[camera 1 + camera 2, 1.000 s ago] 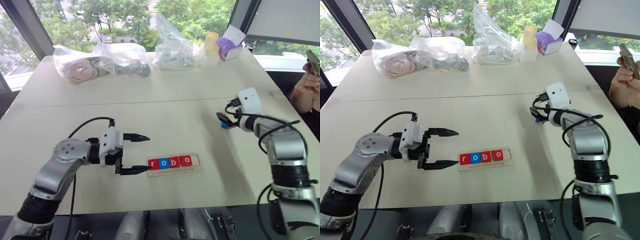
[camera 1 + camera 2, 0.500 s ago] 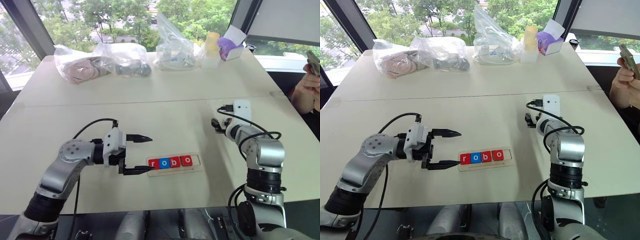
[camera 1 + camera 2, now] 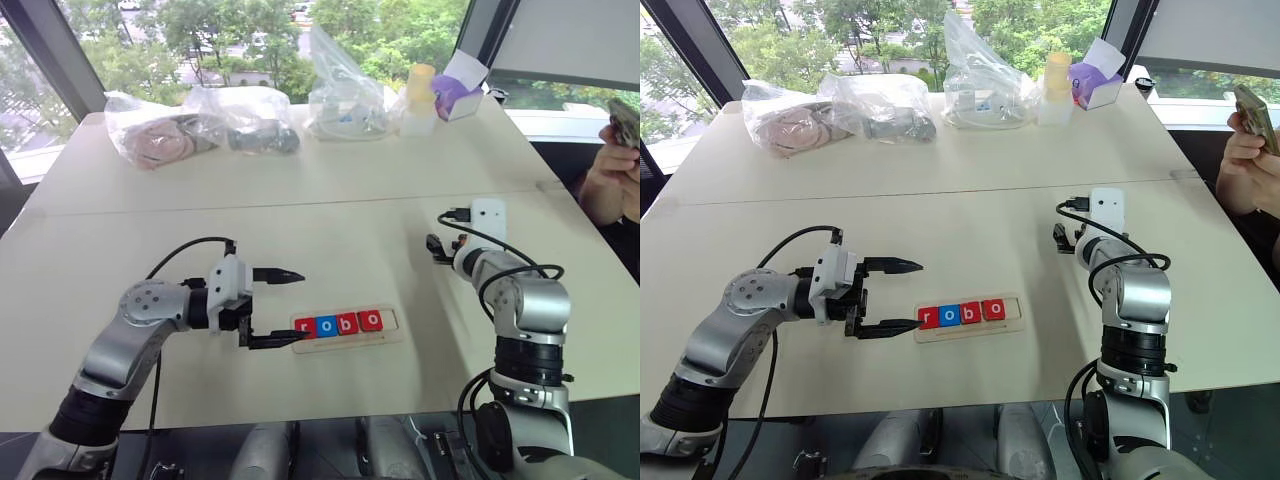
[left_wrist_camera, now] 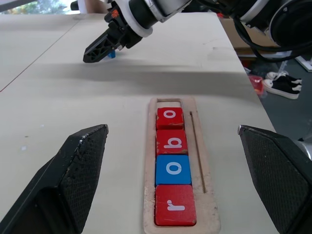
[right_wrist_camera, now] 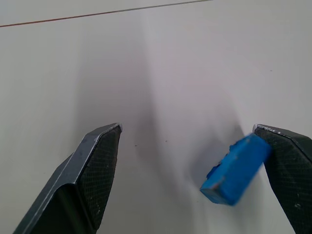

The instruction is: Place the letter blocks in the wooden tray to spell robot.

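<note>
The wooden tray (image 4: 210, 161) lies on the worktop (image 3: 330, 215) directly ahead of the left end effector (image 3: 277, 307), and four letter blocks occupy its recess in sequence: a red r (image 4: 175, 211), a blue o (image 4: 174, 168), a red b (image 4: 171, 142) and a red o (image 4: 169, 117). The slot beyond the second o, at the tray's right-hand end, is empty. Four of five placements therefore appear complete, with one left. The remaining blue block (image 5: 235, 168) is on the worktop well to the right of the tray, tilted on edge and against one finger (image 5: 285, 165) of the right end effector (image 3: 1060, 240); its letter cannot be read. The right end effector's fingers are spread on either side of this block and do not yet grip it. The left end effector is spread wide and holds nothing, its lower finger just beside the tray's left end. Judged outstanding: grasp the blue block, carry it to the tray and seat it in the vacant slot.
</note>
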